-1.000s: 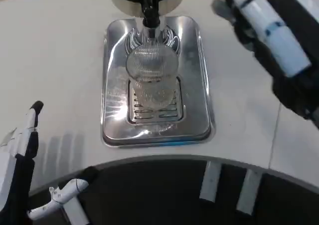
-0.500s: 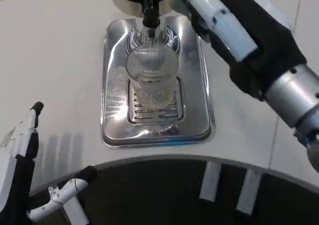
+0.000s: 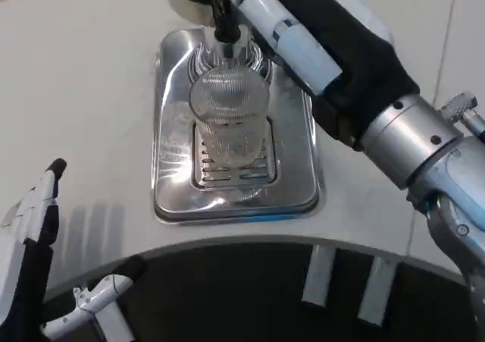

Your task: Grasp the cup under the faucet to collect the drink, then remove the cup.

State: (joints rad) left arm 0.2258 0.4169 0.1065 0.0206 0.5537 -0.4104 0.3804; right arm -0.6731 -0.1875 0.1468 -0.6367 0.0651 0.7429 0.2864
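Cup [image 3: 229, 118]: clear ribbed glass, upright, standing on the slotted grate of the shiny steel drip tray [image 3: 170, 190]; rim sits directly below the black faucet [image 3: 224, 25] spout, near but whether touching can't be told. Contents not discernible through the ribbing.

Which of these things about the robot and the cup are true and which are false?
1. The cup stands on the shiny metal tray. True.
2. The cup lies tipped over on the white table. False: it stands upright on the tray, below the black faucet.
3. The left hand holds the cup. False: it sits low at the table's near edge, far from the cup, holding nothing.
4. The right hand is up near the faucet, beside the cup. True.
5. The tray has slots in it under the cup. True.
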